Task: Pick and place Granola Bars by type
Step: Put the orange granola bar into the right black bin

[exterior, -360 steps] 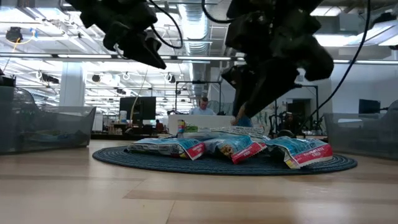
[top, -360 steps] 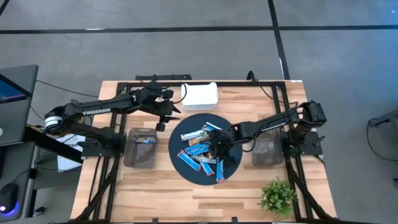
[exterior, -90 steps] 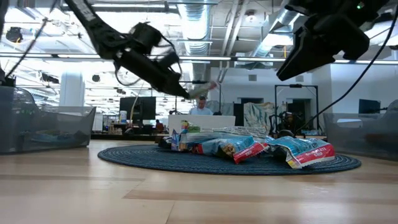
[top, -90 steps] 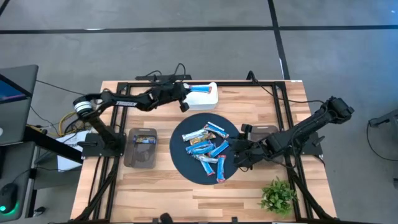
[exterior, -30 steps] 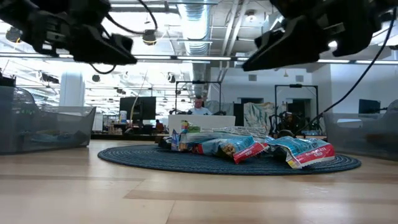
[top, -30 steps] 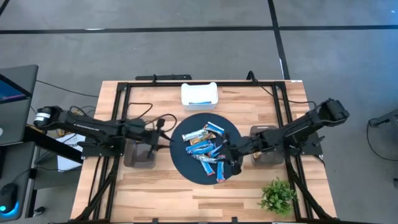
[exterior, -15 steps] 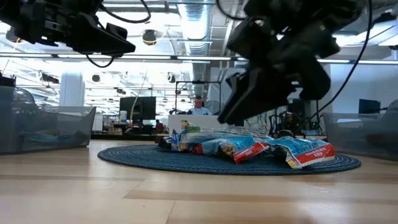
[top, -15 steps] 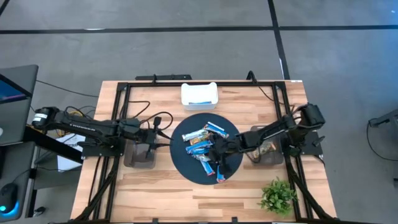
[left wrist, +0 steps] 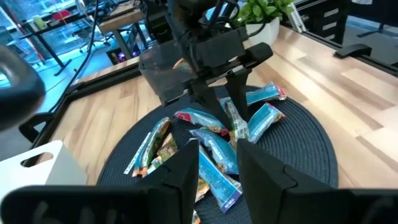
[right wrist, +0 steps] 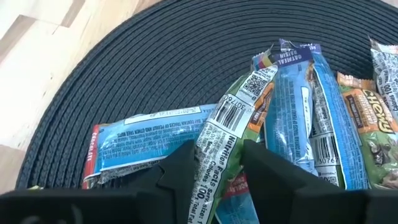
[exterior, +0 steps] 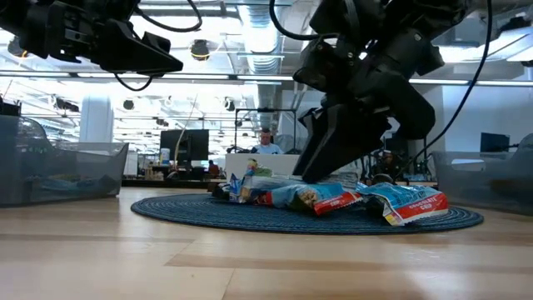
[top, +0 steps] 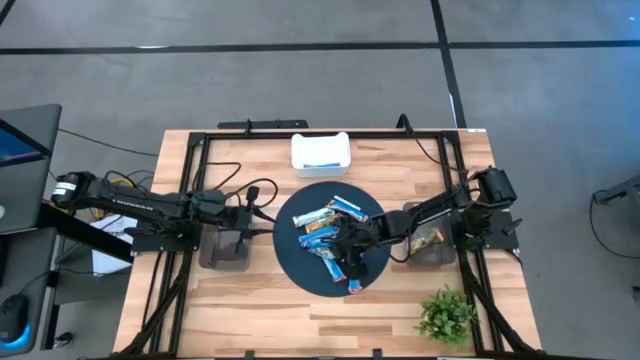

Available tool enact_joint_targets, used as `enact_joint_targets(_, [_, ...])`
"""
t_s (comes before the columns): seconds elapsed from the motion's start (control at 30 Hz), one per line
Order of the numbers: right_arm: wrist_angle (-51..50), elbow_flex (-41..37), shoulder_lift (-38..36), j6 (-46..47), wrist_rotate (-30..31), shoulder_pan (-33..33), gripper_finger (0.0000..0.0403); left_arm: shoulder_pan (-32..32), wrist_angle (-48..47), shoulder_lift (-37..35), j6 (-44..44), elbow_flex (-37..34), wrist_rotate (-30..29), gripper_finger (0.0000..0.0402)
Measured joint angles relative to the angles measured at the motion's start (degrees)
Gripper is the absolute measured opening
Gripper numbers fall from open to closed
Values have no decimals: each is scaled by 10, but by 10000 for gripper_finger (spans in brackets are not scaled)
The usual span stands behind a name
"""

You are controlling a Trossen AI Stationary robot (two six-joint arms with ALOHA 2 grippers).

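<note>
About eight bars lie piled on the round mat mid-table. Right gripper straddles one green bar, jaws parted. Left gripper hovers released beside the left bin; white tray holds one.

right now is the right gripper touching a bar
Touching. In the right wrist view the right gripper has its fingers on either side of a green-edged bar on the mat, pads against the wrapper.
</note>
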Motion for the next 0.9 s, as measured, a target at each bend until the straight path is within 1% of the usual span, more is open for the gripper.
enact_joint_targets(0.13, [-8, 0, 0, -8, 0, 0, 96, 0, 0, 0, -1, 0, -5, 103])
enact_joint_targets(0.4, [-27, 12, 0, -31, 1, 0, 8, 0, 0, 0, -2, 0, -7, 103])
enact_joint_targets(0.6, [-27, 26, 0, -41, 14, 1, 10, 0, 0, 0, -2, 0, -7, 103])
enact_joint_targets(0.7, [-39, 45, -2, -59, 19, 1, 3, 0, 0, 0, -2, 0, -6, 103])
enact_joint_targets(0.8, [-75, 73, -8, -70, 21, 1, 3, 0, 0, 0, -2, 0, -6, 103])
enact_joint_targets(0.9, [-157, 107, -25, -54, 56, 1, 1, 0, -1, 0, -4, 0, -6, 103])
